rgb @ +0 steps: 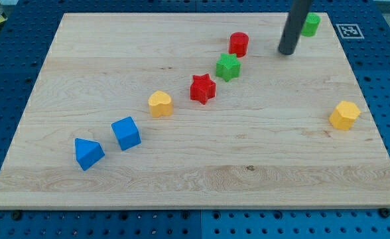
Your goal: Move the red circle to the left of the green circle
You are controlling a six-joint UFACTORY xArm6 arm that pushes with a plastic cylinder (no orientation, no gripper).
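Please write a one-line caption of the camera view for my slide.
My tip rests between the red circle and the green circle, touching neither, on the wooden board.

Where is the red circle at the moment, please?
The red circle sits near the view's top, right of centre, just above the green star and left of my tip.

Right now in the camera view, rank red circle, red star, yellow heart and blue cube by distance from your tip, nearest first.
Measured from my tip, near the view's top right:
1. Red circle, just to the tip's left.
2. Red star, further left and lower, mid-board.
3. Yellow heart, left of the star.
4. Blue cube, lower left, farthest.
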